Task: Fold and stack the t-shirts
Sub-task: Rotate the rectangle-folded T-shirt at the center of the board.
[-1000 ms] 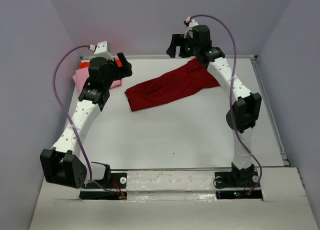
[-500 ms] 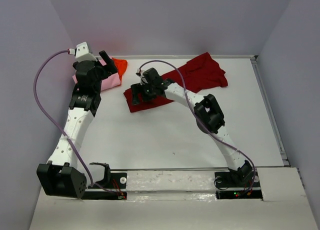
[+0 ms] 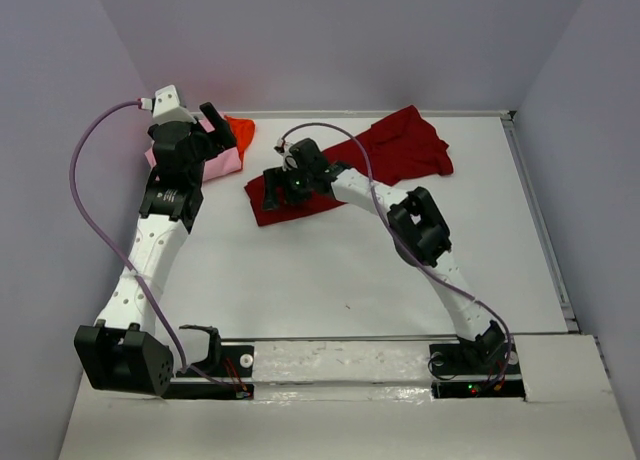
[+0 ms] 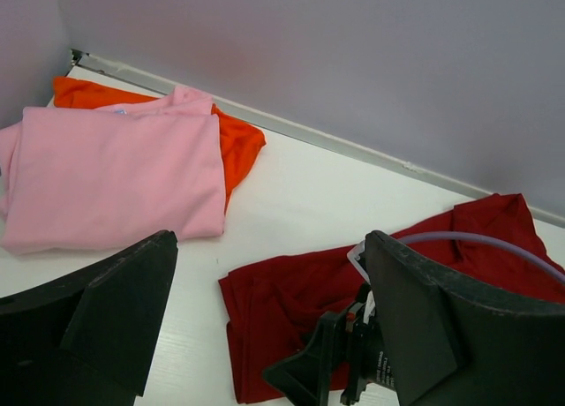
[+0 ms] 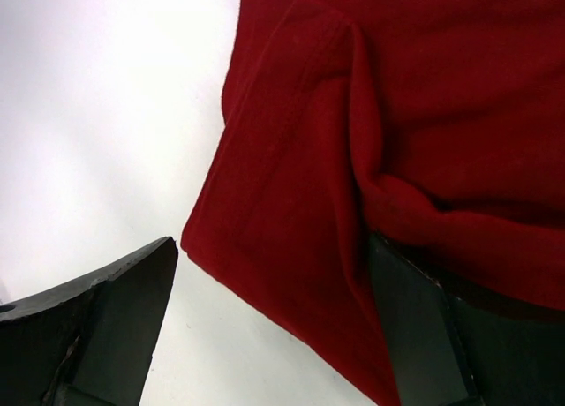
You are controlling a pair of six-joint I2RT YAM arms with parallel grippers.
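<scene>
The dark crimson t-shirt (image 3: pixel 385 155) lies crumpled in a long band across the back of the table. My right gripper (image 3: pixel 279 183) stands open low over its left end (image 5: pixel 353 159), with the shirt's corner between the fingers and a fold lying against the right finger (image 5: pixel 441 335). The light pink t-shirt (image 4: pixel 115 172) lies folded at the back left on top of the orange-red t-shirt (image 4: pixel 237 141). My left gripper (image 3: pixel 217 128) hovers open high above the table by the pink shirt (image 3: pixel 222 160), holding nothing. In the left wrist view the crimson shirt (image 4: pixel 274 291) and the right gripper (image 4: pixel 353 371) show between its fingers.
The white table (image 3: pixel 340 270) is boxed in by grey walls at the back and both sides, with a raised rail (image 3: pixel 545 230) along its right edge. The stack of pink and orange shirts sits tight in the back-left corner (image 4: pixel 75 57).
My right arm swung from the back right down to the crimson shirt's left end. My left gripper moved left toward the pink shirt. The crimson shirt's right end now lies spread.
</scene>
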